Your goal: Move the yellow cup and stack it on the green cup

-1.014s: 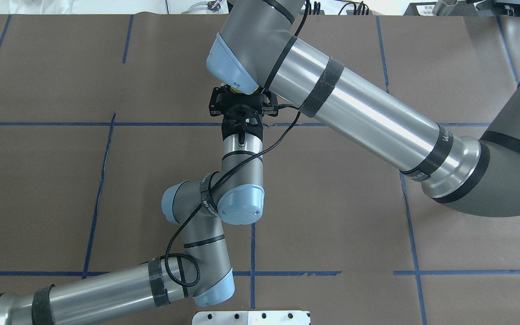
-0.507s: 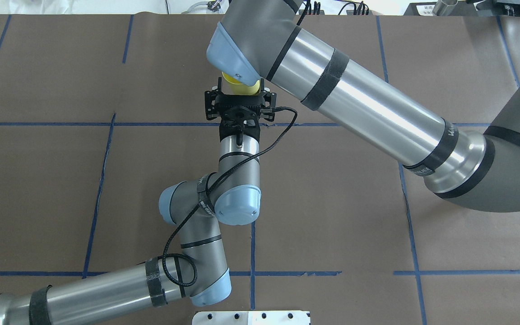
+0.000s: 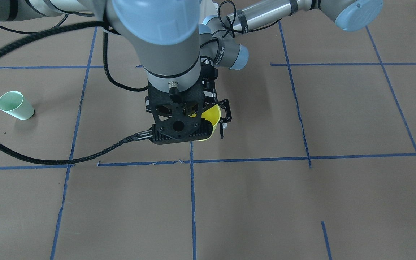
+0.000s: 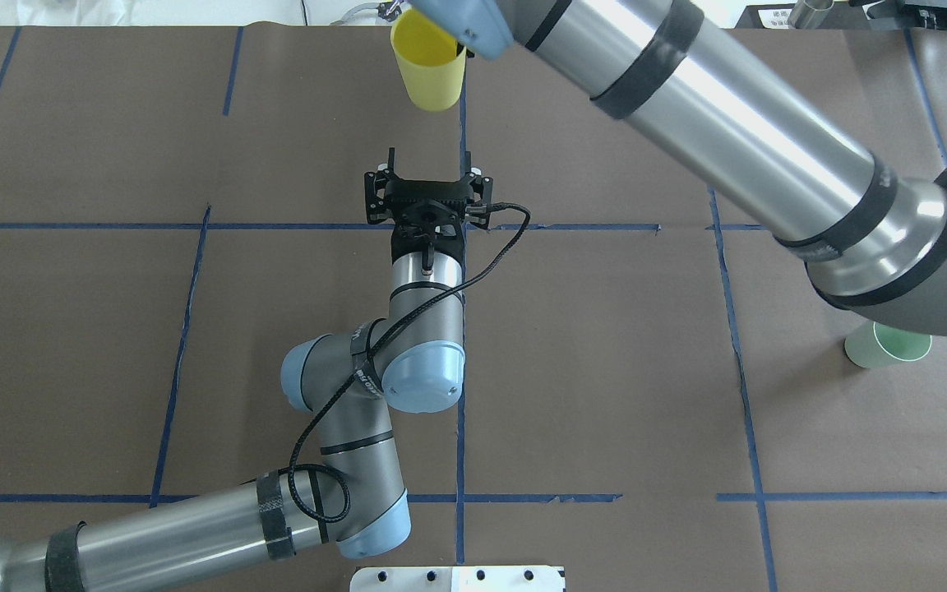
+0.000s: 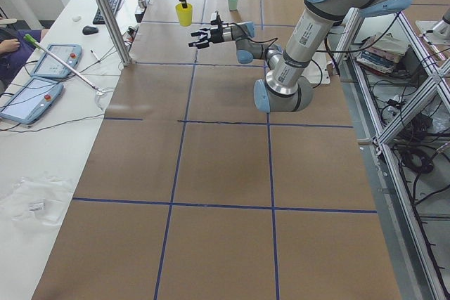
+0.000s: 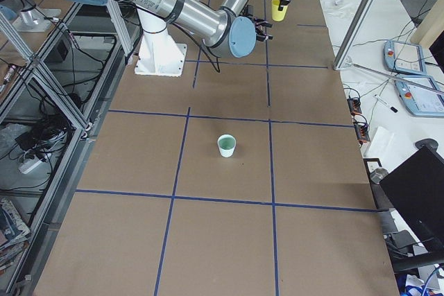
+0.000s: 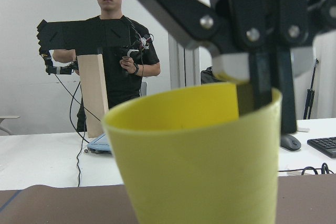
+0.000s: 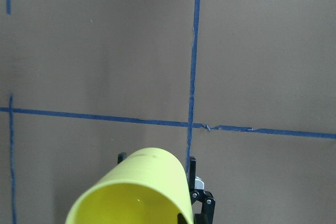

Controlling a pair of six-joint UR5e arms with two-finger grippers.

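The yellow cup (image 4: 428, 70) hangs in the air, held at its rim by my right gripper (image 7: 252, 95), which is shut on it. It also shows in the front view (image 3: 211, 121), the right wrist view (image 8: 134, 198) and close up in the left wrist view (image 7: 199, 156). My left gripper (image 4: 428, 160) is open and empty, just below and on the near side of the cup, apart from it. The green cup (image 4: 889, 345) stands upright on the table at the right, partly under my right arm; it also shows in the front view (image 3: 14, 105).
The table (image 4: 605, 411) is brown paper with blue tape lines. My right arm (image 4: 728, 123) crosses over the table's far right part. A person (image 7: 113, 51) stands beyond the table's far edge. A white mount stands at the near edge.
The right arm has lifted the yellow cup up and away from the left gripper. The left gripper has let go, stands open, and has drawn back slightly.
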